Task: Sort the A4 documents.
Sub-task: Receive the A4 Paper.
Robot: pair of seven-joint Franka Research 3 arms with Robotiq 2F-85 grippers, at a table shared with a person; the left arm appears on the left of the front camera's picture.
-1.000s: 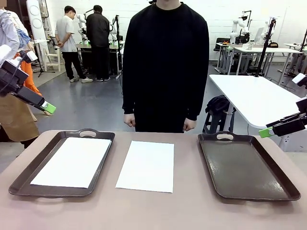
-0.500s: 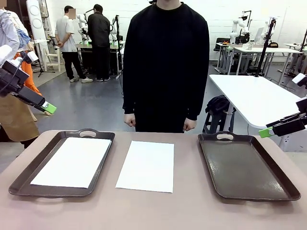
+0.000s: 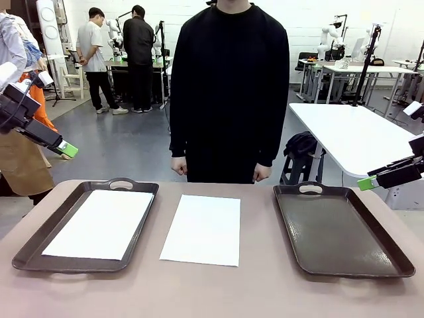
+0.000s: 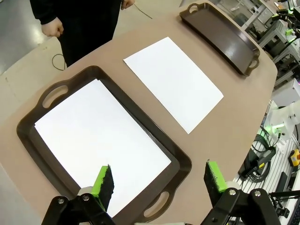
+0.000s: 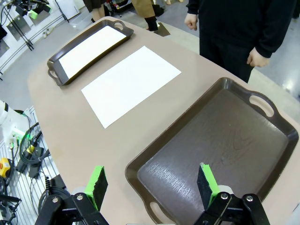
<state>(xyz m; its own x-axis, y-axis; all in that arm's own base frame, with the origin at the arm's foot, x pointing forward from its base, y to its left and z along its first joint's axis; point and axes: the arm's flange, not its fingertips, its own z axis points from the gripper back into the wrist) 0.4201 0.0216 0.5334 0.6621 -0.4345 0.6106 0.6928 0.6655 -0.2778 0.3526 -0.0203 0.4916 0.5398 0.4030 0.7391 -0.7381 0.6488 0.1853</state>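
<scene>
Two A4 documents were visible, both plain white, blank and flat, with straight edges and no creases. One sheet (image 3: 99, 223) lay inside the left tray (image 3: 40, 232), a dark brown tray with cut-out handles at its short ends; the sheet was narrower than the tray floor, leaving a brown margin around it. The second sheet (image 3: 202, 228) lay directly on the tan table (image 3: 212, 291), between the two trays and apart from both. The right tray (image 3: 341, 232) held no paper; its glossy floor showed faint scuff marks.

The left gripper (image 4: 159, 180) hung above the near end of the left tray with its green-padded fingers spread wide apart, holding nothing. The right gripper (image 5: 152, 183) hung above the near end of the right tray, fingers likewise spread and unloaded. A person (image 3: 228, 86) in a black top stood at the far edge, hands loosely closed at the sides.
</scene>
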